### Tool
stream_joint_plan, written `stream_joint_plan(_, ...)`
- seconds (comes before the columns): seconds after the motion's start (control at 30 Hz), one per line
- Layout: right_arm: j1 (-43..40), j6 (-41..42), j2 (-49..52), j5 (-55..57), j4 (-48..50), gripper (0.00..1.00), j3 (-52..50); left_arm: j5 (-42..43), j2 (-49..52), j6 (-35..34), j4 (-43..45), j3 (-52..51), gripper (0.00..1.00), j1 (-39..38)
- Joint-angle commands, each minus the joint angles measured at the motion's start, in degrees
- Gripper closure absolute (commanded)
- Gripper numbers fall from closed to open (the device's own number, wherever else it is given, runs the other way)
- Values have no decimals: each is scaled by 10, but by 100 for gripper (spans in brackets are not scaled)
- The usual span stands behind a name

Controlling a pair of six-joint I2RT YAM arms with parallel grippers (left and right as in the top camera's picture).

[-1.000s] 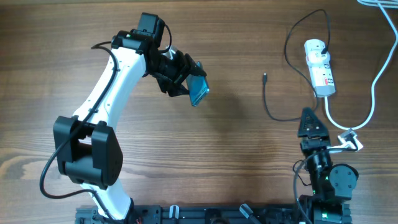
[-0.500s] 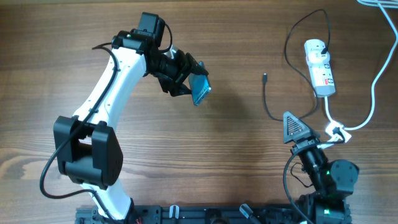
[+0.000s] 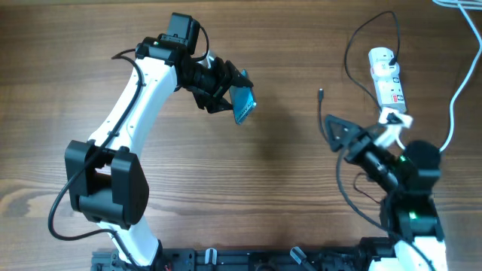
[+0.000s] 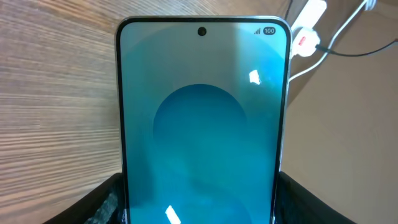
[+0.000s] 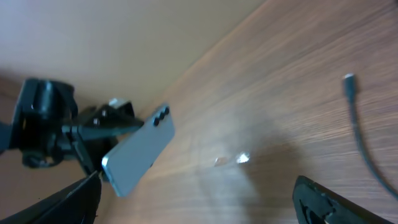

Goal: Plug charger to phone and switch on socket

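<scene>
The phone, its cyan-blue screen lit, hangs tilted above the table with my left gripper shut on its edges. In the left wrist view the phone fills the frame between the black fingers. The right wrist view shows the phone's pale back. The charger's thin black cable runs from the socket and loops round to its small plug tip, which lies loose on the wood. My right gripper stands open and empty, just below that tip and pointing left. The tip shows at the upper right of the right wrist view.
A thick white cord runs from the socket off the table's right edge. Bare wooden table lies between the two arms. The left arm's white link crosses the left half.
My right arm has lifted and swung from the front edge up and to the left, its open jaws now near the charger's cable. The left gripper with the phone barely moved.
</scene>
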Motion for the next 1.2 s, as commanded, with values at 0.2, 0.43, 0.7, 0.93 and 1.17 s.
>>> stream_joint_plan(0.2, 205, -30, 122, 195, 12, 1, 89, -44, -5, -15, 8, 15, 63, 0)
stream_joint_plan(0.43, 285, -29, 187, 253, 113, 1, 89, -104, -5, -36, 35, 15, 63, -21)
stream_joint_plan(0.7, 326, -6, 292, 261, 247, 3, 89, -127, -5, -49, 63, 15, 63, -59)
stream_joint_plan(0.93, 329, 35, 328, 287, 273, 16, 89, -134, -5, -49, 66, 15, 63, -65)
stream_joint_plan(1.17, 348, 35, 330, 299, 287, 19, 89, -135, -5, -69, 83, 15, 63, -65)
